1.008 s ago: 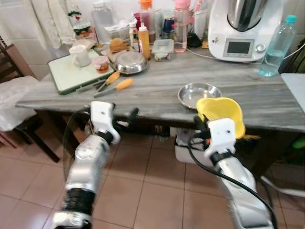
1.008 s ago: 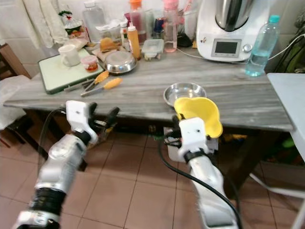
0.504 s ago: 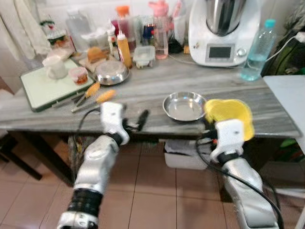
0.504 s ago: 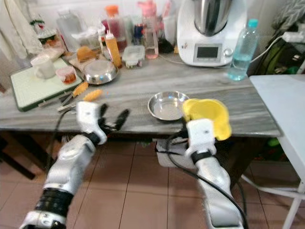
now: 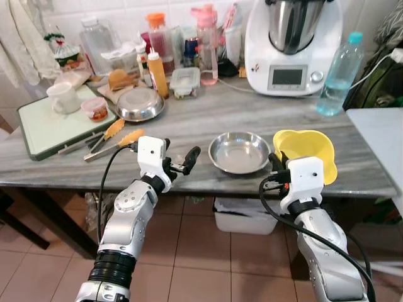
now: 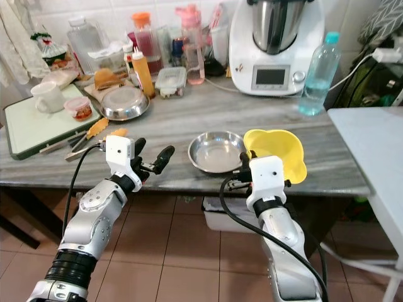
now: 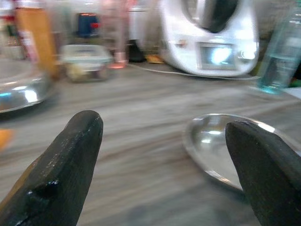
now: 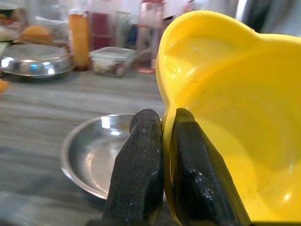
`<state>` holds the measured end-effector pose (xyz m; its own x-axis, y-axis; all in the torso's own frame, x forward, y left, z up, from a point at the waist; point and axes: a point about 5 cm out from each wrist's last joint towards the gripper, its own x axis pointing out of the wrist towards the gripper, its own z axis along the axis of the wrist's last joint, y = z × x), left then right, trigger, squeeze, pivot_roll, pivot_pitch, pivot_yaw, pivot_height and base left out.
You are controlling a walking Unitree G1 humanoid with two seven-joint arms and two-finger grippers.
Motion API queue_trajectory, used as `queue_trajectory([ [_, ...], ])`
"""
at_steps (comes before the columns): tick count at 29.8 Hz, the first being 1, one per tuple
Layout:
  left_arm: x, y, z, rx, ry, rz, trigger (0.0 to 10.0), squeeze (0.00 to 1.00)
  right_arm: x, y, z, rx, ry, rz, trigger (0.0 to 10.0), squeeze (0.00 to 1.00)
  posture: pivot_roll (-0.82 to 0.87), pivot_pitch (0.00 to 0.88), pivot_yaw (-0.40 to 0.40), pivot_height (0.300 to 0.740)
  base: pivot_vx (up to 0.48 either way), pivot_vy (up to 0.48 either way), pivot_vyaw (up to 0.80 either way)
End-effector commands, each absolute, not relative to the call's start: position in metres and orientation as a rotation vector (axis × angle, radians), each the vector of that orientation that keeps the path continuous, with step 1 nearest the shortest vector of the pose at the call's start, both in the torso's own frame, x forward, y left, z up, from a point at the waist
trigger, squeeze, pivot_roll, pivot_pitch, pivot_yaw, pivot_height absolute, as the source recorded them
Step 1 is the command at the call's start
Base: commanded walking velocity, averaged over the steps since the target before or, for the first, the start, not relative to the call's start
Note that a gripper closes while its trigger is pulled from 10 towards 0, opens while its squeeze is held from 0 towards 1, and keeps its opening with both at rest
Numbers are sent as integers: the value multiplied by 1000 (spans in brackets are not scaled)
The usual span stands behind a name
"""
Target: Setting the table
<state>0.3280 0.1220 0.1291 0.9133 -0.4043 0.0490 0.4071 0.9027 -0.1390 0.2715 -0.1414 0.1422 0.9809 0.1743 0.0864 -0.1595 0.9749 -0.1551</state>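
While the right gripper (image 8: 159,165) pinches the rim of the yellow bowl (image 5: 306,151) above the table (image 5: 189,123) edge beside the steel dish (image 5: 238,152), the left gripper (image 5: 181,162) hovers spread wide, empty.

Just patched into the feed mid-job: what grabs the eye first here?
The yellow bowl stands out first, pinched by its rim in the right gripper over the grey table's near edge. Just to its left a shiny steel bowl sits on the table, and the left gripper hovers open at the table's front edge, pointing toward it.
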Motion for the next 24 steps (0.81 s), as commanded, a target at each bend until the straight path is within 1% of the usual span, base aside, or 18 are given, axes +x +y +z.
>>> queue_trajectory([
  [1,328,129,130,-138,-19,-399,10000,0,273,-135,148,-147,-124,194,10000,0,-121,11,72,740,259,0,0],
  [21,321,132,129,-139,-15,-395,10000,0,272,-130,148,-164,-122,230,10000,0,-105,18,56,740,256,0,0],
  [24,316,133,126,-137,-8,-393,10000,0,274,-128,150,-176,-127,257,10000,0,-95,22,48,740,0,0,0],
])
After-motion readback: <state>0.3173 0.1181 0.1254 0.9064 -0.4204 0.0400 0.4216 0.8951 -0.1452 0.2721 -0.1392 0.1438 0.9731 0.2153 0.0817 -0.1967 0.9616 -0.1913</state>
